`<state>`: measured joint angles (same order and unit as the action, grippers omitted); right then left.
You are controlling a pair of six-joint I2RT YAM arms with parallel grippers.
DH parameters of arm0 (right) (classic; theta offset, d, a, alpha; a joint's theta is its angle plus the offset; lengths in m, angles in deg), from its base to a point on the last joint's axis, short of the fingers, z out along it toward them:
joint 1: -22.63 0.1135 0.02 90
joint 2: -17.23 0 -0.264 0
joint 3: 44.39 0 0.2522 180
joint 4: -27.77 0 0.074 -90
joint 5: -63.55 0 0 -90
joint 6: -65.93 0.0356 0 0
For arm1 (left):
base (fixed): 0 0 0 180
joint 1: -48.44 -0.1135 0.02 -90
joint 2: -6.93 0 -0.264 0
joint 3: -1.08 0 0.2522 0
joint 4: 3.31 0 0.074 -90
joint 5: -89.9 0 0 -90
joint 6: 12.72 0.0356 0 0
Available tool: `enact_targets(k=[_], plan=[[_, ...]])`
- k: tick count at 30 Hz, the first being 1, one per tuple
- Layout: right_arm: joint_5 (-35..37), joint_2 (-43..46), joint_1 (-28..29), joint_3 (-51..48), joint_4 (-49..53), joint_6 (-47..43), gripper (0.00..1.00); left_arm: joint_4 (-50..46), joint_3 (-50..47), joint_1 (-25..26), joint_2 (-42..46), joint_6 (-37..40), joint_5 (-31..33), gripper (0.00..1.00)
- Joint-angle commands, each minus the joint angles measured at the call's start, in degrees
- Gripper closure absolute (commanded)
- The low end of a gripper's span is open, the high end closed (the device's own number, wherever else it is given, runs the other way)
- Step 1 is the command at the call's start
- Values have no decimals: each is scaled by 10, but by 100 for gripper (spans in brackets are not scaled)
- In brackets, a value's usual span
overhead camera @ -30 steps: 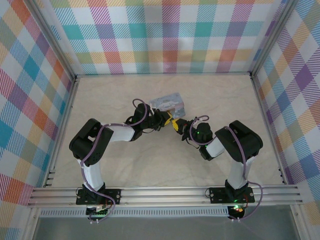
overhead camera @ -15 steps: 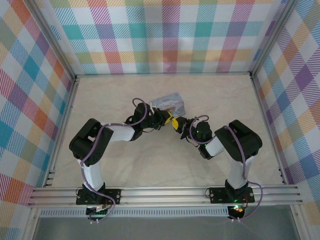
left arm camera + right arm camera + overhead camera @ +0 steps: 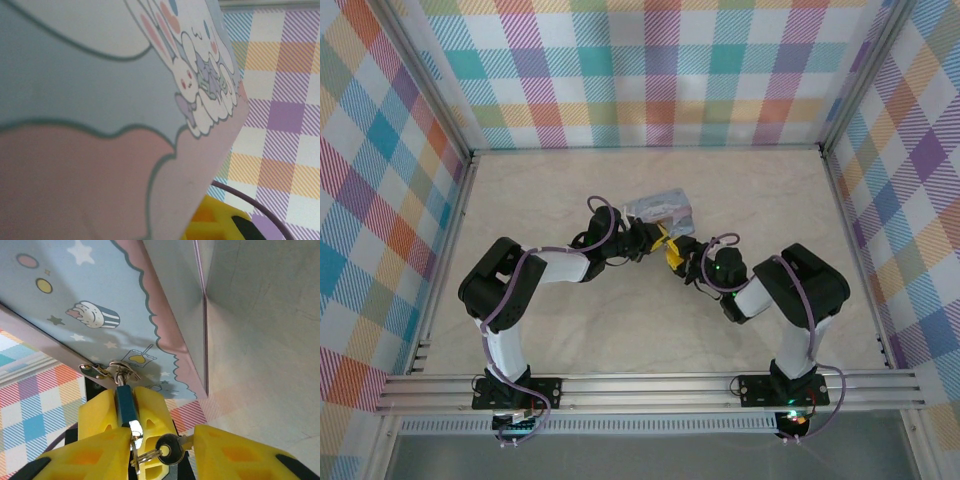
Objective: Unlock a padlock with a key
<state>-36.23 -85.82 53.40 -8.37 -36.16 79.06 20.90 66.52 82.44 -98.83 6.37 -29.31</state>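
Steadying padlock (image 3: pixel 126 402) in left end effector's (image 3: pixel 658 238) closed fingers, keyhole facing right end effector (image 3: pixel 162 440); key (image 3: pixel 170 450) between its fingers, grip unclear.

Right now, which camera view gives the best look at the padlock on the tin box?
The right wrist view: the padlock is close and sharp, at the hasp of the tin box. In the top external view it is too small to tell. The left wrist view faces the box's printed wall.
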Motion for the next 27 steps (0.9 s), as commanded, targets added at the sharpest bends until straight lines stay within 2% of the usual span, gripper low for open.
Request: enact_targets(k=[1, 6, 11, 21, 27], plan=[[14, 37, -10, -8, 8, -47, 59, 16, -3, 20, 27, 11, -81, 92], [-13, 98, -19, -24, 62, -109, 57, -4, -5, 16, 29, 30, -74, 92], [-48, 172, -21, -16, 169, -180, 54, -22, -7, 16, 31, 47, -67, 92], [-28, 312, -20, -1, 435, -270, 64, -19, -7, 16, 31, 51, -66, 92], [-40, 286, -10, 5, 420, -273, 69, -15, -5, 17, 28, 47, -67, 92]])
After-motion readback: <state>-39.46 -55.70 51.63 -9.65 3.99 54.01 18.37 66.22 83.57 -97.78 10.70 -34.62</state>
